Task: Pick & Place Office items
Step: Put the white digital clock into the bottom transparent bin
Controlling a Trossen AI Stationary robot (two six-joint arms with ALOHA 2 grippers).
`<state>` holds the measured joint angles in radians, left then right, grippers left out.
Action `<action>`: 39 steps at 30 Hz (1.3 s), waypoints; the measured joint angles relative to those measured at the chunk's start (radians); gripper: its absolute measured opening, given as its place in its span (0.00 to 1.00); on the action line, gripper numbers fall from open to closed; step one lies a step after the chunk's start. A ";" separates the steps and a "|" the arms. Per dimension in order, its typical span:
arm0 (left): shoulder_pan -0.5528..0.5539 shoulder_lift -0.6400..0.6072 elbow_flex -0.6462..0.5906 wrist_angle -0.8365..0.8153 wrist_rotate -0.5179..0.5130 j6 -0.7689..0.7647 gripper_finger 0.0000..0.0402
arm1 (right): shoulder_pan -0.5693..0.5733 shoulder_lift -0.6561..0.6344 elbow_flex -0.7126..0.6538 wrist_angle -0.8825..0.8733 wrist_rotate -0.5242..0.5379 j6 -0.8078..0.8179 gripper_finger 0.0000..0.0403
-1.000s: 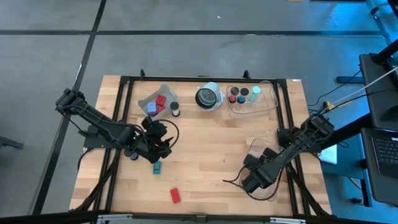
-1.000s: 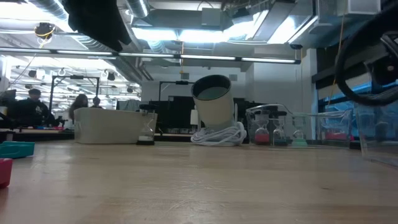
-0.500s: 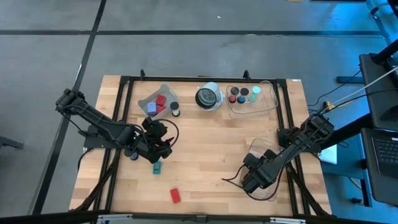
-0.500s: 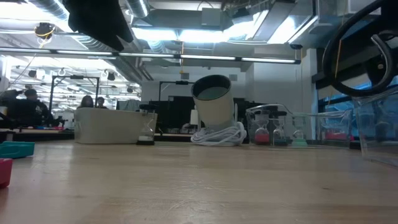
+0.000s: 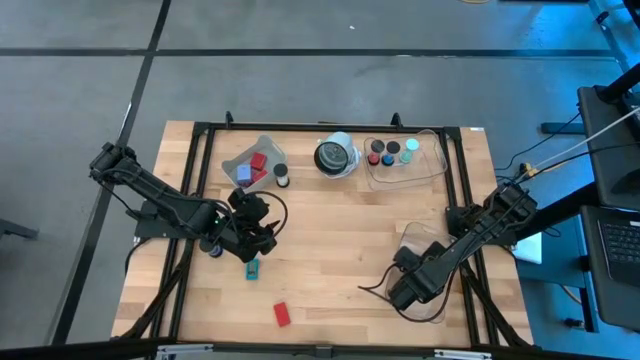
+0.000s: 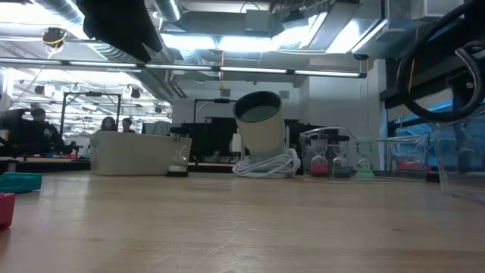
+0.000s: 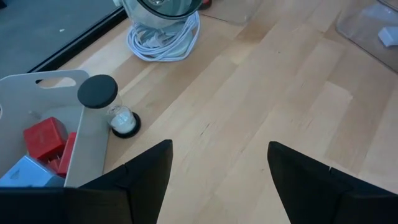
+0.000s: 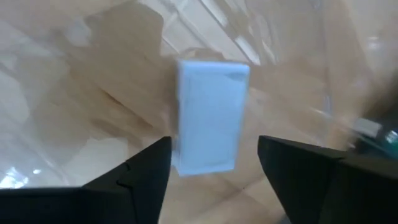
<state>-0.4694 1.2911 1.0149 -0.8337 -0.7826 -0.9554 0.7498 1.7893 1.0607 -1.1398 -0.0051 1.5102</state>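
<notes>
My left gripper (image 5: 258,232) (image 7: 214,174) hangs open over bare table wood at centre left, touching nothing. A teal block (image 5: 252,268) and a red block (image 5: 282,314) lie on the table nearer the front edge. A grey tray (image 5: 255,165) (image 7: 43,84) holds red blocks (image 7: 45,137) and a pale-blue one. A dark cap (image 7: 97,91) sits by its rim. My right gripper (image 5: 405,285) (image 8: 211,165) is open at the right front, its fingers on either side of a pale-blue block (image 8: 210,115) without touching it. That block lies flat inside a clear tray (image 8: 339,74).
A white-and-black round object (image 5: 335,157) with a coiled white cord (image 7: 163,38) stands at the far middle. A clear tray (image 5: 405,155) beside it holds several coloured caps. A small dark-topped cap (image 7: 124,122) sits on the wood near the grey tray. Bare wood lies in the table's middle.
The right arm has shifted slightly at the table's right side, as the low view shows. The left arm and all the pieces have kept still.
</notes>
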 joint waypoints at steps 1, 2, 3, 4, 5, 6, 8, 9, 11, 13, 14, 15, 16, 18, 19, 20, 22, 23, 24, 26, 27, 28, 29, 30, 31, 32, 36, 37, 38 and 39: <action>0.000 0.000 0.000 0.000 0.000 0.001 0.65 | 0.000 0.000 0.005 -0.017 -0.012 -0.003 0.63; 0.000 0.000 0.000 0.000 0.000 0.005 0.65 | 0.000 0.000 0.014 -0.040 -0.025 -0.008 0.65; 0.000 0.000 0.000 0.000 0.009 0.015 0.65 | -0.001 0.000 0.026 -0.071 -0.041 -0.016 0.67; 0.000 0.000 0.000 0.000 0.030 0.023 0.65 | -0.001 0.000 0.041 -0.113 -0.050 -0.022 0.69; 0.000 0.000 0.000 -0.001 0.056 0.031 0.65 | -0.001 0.000 0.058 -0.162 -0.054 -0.025 0.70; 0.000 0.000 0.000 0.000 0.085 0.038 0.65 | -0.001 0.000 0.080 -0.214 -0.056 -0.026 0.71; 0.000 0.000 0.000 0.000 0.148 0.054 0.65 | -0.001 -0.001 0.136 -0.320 -0.051 -0.026 0.72; 0.000 0.000 0.000 -0.001 0.186 0.063 0.65 | -0.001 -0.001 0.167 -0.376 -0.043 -0.029 0.72; -0.002 0.000 0.000 -0.001 0.267 0.071 0.65 | -0.001 -0.004 0.232 -0.443 -0.018 -0.029 0.72; -0.009 0.000 0.000 0.000 0.343 0.044 0.65 | 0.000 -0.025 0.274 -0.408 0.021 -0.031 0.71; -0.015 0.001 0.000 -0.001 0.372 0.015 0.65 | 0.001 -0.037 0.297 -0.404 0.054 -0.028 0.71; -0.023 0.004 -0.003 0.002 0.392 -0.022 0.65 | 0.001 -0.044 0.323 -0.398 0.092 -0.022 0.71; -0.035 0.007 -0.011 0.005 0.401 -0.065 0.65 | 0.001 -0.046 0.348 -0.396 0.137 -0.013 0.70; -0.064 0.013 -0.042 0.002 0.398 -0.156 0.65 | 0.004 -0.046 0.389 -0.409 0.228 -0.003 0.70; -0.079 0.022 -0.059 0.005 0.397 -0.211 0.65 | 0.005 -0.048 0.412 -0.409 0.270 -0.003 0.70; -0.094 0.030 -0.081 0.004 0.405 -0.267 0.65 | 0.006 -0.050 0.433 -0.408 0.309 -0.004 0.70; -0.119 0.045 -0.120 -0.006 0.449 -0.386 0.65 | 0.006 -0.049 0.462 -0.408 0.372 -0.026 0.70; -0.129 0.053 -0.137 0.000 0.464 -0.447 0.65 | 0.006 -0.049 0.473 -0.404 0.398 -0.036 0.70; -0.141 0.059 -0.155 0.004 0.470 -0.499 0.65 | 0.006 -0.049 0.481 -0.404 0.420 -0.049 0.70; -0.167 0.079 -0.187 0.006 0.463 -0.590 0.65 | 0.006 -0.049 0.485 -0.405 0.456 -0.074 0.70; -0.179 0.091 -0.198 0.010 0.462 -0.624 0.65 | 0.003 -0.049 0.485 -0.405 0.466 -0.084 0.70; -0.188 0.104 -0.207 0.010 0.463 -0.655 0.65 | 0.002 -0.049 0.484 -0.405 0.470 -0.095 0.70; -0.196 0.119 -0.210 0.007 0.466 -0.682 0.65 | 0.000 -0.049 0.484 -0.405 0.470 -0.106 0.70; -0.202 0.136 -0.211 0.010 0.466 -0.701 0.65 | -0.002 -0.049 0.484 -0.405 0.470 -0.112 0.70; -0.207 0.152 -0.210 0.013 0.465 -0.708 0.65 | -0.004 -0.049 0.484 -0.404 0.470 -0.113 0.70; -0.209 0.163 -0.209 0.013 0.462 -0.710 0.65 | -0.004 -0.049 0.484 -0.405 0.470 -0.115 0.70; -0.210 0.210 -0.194 0.016 0.463 -0.699 0.65 | -0.004 -0.049 0.484 -0.405 0.470 -0.116 0.70; -0.210 0.221 -0.183 0.010 0.463 -0.702 0.65 | -0.004 -0.049 0.484 -0.404 0.470 -0.116 0.70; -0.210 0.232 -0.171 -0.003 0.462 -0.707 0.65 | -0.004 -0.049 0.484 -0.402 0.470 -0.116 0.70; -0.210 0.242 -0.161 -0.018 0.462 -0.713 0.65 | -0.004 -0.049 0.484 -0.400 0.470 -0.116 0.70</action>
<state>-0.6792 1.5333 0.8543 -0.8517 -0.3208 -1.6687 0.7460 1.7405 1.5452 -1.5394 0.4644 1.3945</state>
